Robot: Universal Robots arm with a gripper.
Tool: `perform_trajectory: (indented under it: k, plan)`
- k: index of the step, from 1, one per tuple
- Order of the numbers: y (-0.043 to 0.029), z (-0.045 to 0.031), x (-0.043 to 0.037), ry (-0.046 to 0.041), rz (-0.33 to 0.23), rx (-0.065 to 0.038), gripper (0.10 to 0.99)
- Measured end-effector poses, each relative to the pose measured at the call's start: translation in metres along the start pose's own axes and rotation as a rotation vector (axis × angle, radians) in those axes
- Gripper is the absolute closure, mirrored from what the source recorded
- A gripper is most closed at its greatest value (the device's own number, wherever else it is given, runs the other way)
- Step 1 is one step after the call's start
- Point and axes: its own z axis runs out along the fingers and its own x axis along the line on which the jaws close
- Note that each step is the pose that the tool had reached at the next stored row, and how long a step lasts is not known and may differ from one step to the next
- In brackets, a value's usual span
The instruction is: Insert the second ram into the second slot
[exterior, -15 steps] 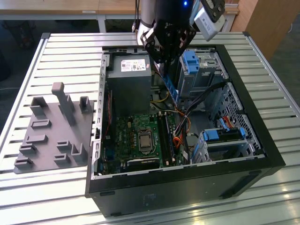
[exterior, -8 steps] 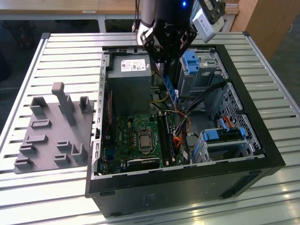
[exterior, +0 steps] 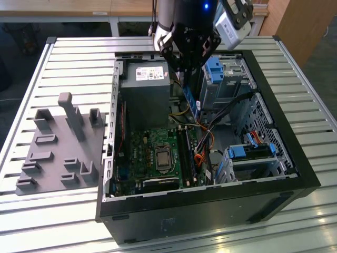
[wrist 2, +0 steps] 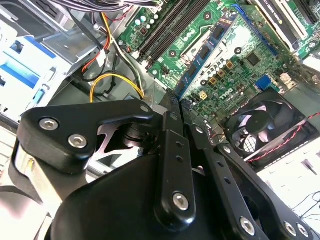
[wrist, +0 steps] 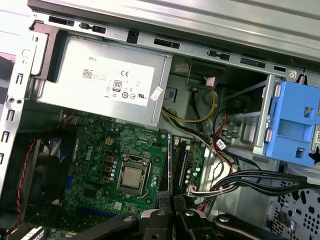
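Note:
The second ram [exterior: 191,104], a thin dark-blue stick with black chips, hangs on edge above the open computer case, a little above the motherboard [exterior: 152,153]. My gripper [exterior: 187,79] is shut on its upper end. In the second wrist view the black fingers [wrist 2: 172,150] clamp the stick [wrist 2: 212,42], which reaches out over the green board. The long black memory slots [wrist 2: 167,32] lie beside it. In the first wrist view the ram [wrist: 170,165] shows edge-on as a thin dark line just beside the slots [wrist: 181,160], with the gripper [wrist: 173,210] in front of it.
A grey power supply [exterior: 145,87] sits at the case's far end, close to the gripper. Blue drive-bay clips [exterior: 217,67] and bundled cables [exterior: 226,108] crowd the exterior view's right. A case fan [wrist 2: 255,130] and the processor socket [wrist: 131,178] lie to one side of the slots. A grey fixture plate [exterior: 58,147] lies outside the case.

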Motion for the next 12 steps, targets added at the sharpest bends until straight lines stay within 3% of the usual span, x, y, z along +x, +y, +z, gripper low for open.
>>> perform_trajectory:
  k: [5,12]
  plan:
    - [-0.0002,0.001,0.0,-0.0004,0.018,0.001,0.949]
    - [-0.0003,0.003,0.0001,-0.0035,0.119,0.003,0.949]
